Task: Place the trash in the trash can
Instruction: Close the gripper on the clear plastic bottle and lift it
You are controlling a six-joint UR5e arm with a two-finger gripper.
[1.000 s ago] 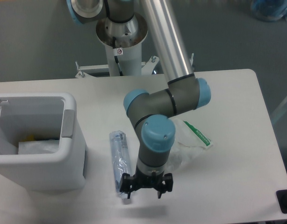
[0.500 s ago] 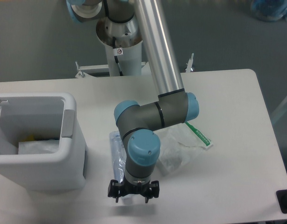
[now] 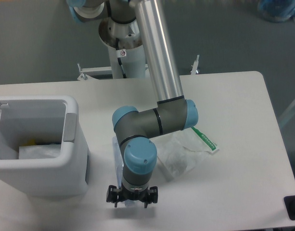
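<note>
Trash here is two clear plastic pieces on the white table point(image 3: 243, 159): a crushed bottle point(image 3: 117, 155), mostly hidden under the arm's wrist, and a crinkled bag point(image 3: 178, 156) with a green-striped edge whose print is unreadable. Over the bottle's near end, the gripper point(image 3: 131, 201) has its fingers spread apart. Left stands the white boxy trash can point(image 3: 73, 159), white and yellow scraps inside.

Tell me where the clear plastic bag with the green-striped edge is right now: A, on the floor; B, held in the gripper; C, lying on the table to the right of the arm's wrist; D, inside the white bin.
C: the plastic bag lies flat on the table, right of the arm's wrist, outside the bin and apart from the gripper.
</note>
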